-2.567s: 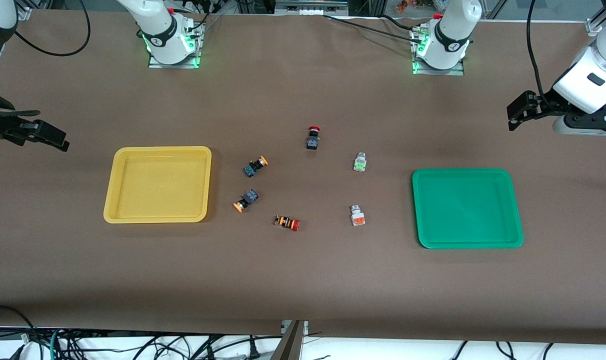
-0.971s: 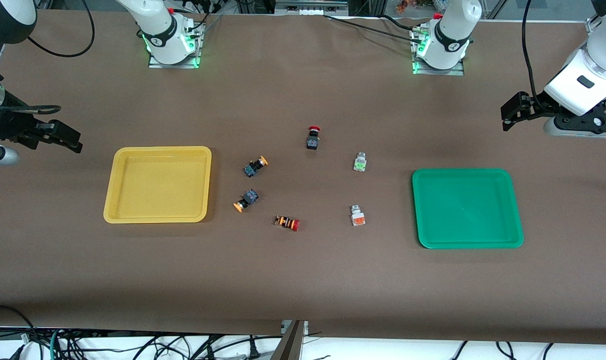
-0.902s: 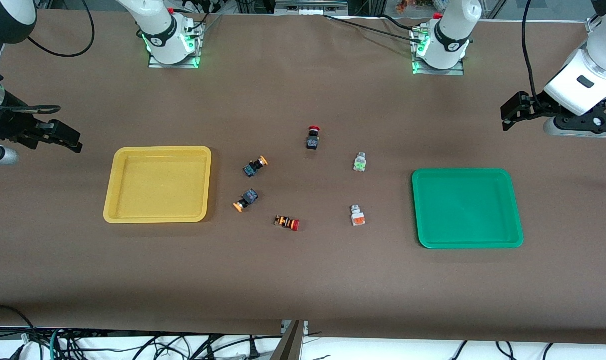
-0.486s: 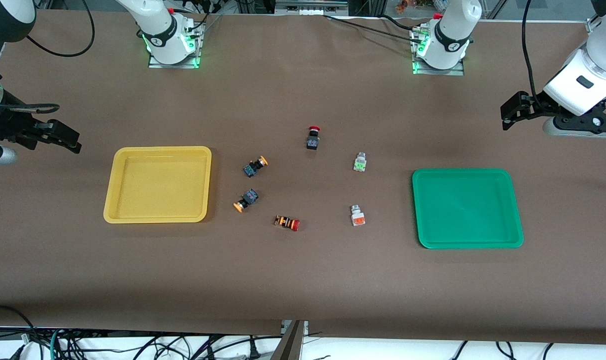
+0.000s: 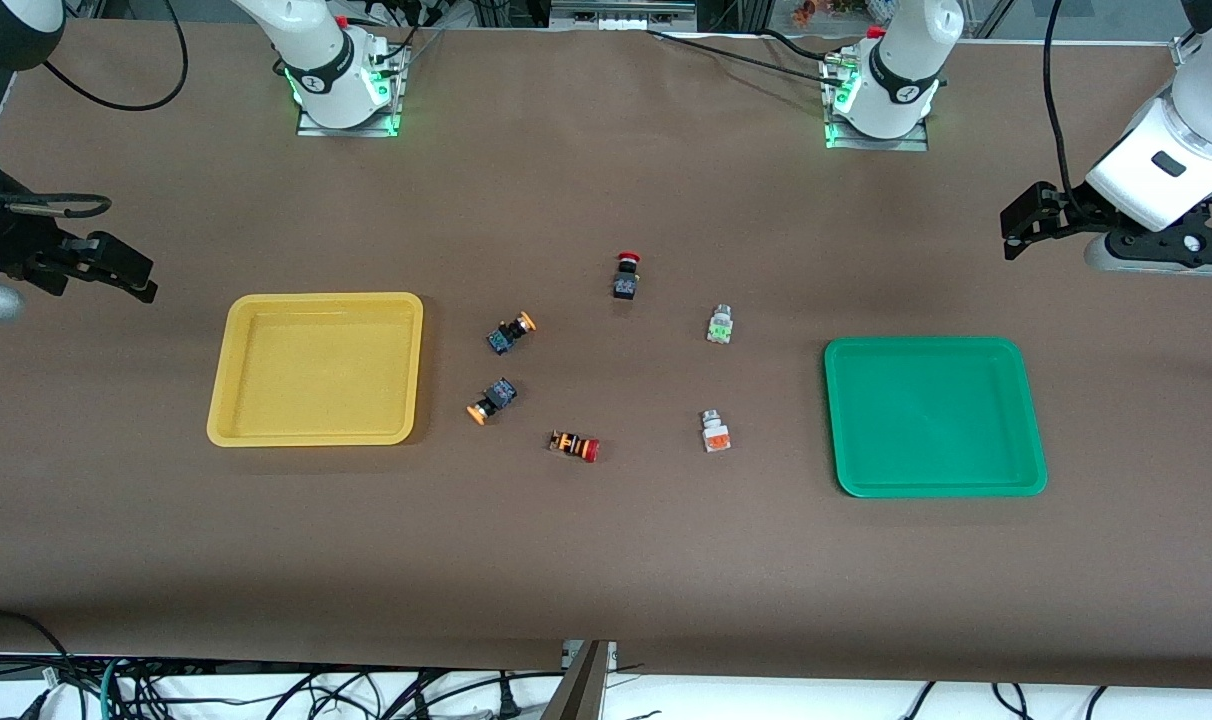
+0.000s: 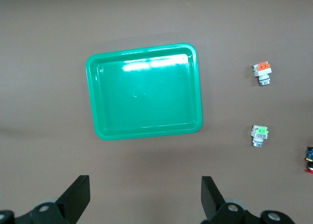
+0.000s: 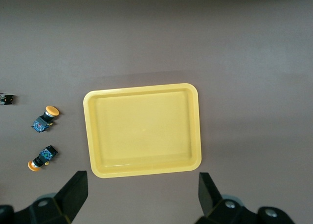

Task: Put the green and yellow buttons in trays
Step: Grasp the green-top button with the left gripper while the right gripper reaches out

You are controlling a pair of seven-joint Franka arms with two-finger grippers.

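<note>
Two black buttons with yellow-orange caps [image 5: 511,333] [image 5: 492,400] lie on their sides beside the empty yellow tray [image 5: 316,370]. Two white buttons, one green-faced [image 5: 720,325] and one orange-faced [image 5: 715,431], lie beside the empty green tray [image 5: 934,416]. My left gripper [image 5: 1016,228] hangs open and empty over bare table at the left arm's end. In the left wrist view, the left gripper [image 6: 145,187] is just off the green tray [image 6: 146,92]. My right gripper [image 5: 138,278] hangs open and empty over bare table, and the right gripper [image 7: 142,182] is just off the yellow tray [image 7: 143,130].
A black switch with a red mushroom cap [image 5: 625,275] stands farther from the camera than the buttons. An orange-banded switch with a red cap [image 5: 574,446] lies nearer to the camera. The arm bases [image 5: 346,95] [image 5: 878,110] stand along the table's back edge.
The right gripper has shifted slightly toward the right arm's end of the table. The left gripper has barely moved. The buttons and trays have stayed in place.
</note>
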